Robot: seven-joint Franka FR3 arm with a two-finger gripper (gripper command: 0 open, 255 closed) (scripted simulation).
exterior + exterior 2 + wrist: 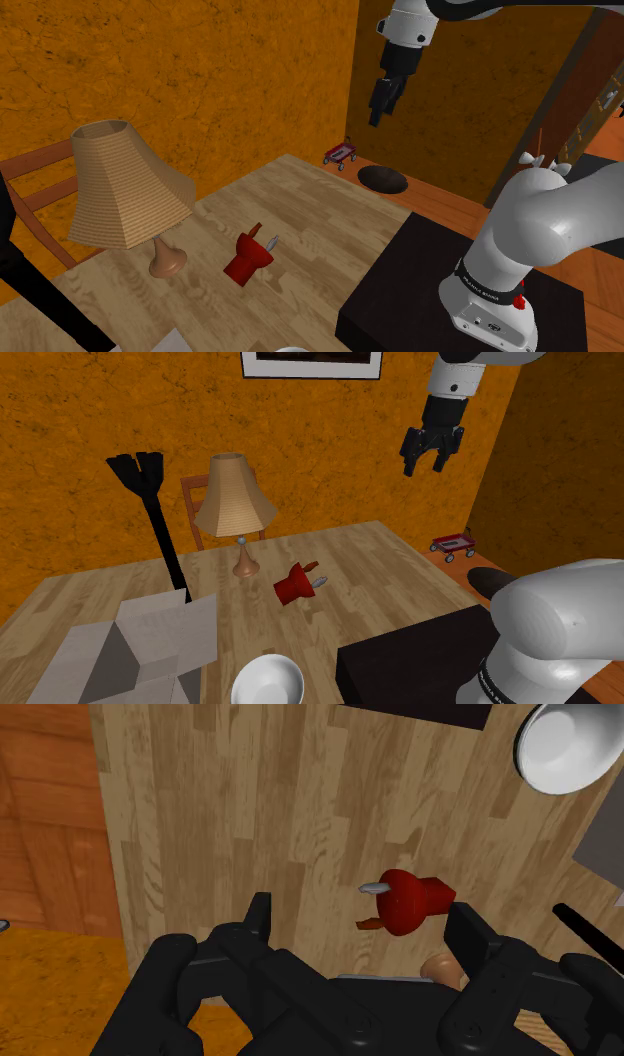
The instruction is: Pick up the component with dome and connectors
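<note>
Well, claw (425, 464) is hanging high w/ fingers (411, 460) apart; red part (292, 587) is lying on table (372, 564) well below, left in the second exterior view, near lamp (235, 497), its axis running finger-to-finger, prob. needing wrist turn.

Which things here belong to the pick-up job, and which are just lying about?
Job: red component; gripper, open, high above the table.
Lying about: lamp; white bowl; toy wagon; grey box.
</note>
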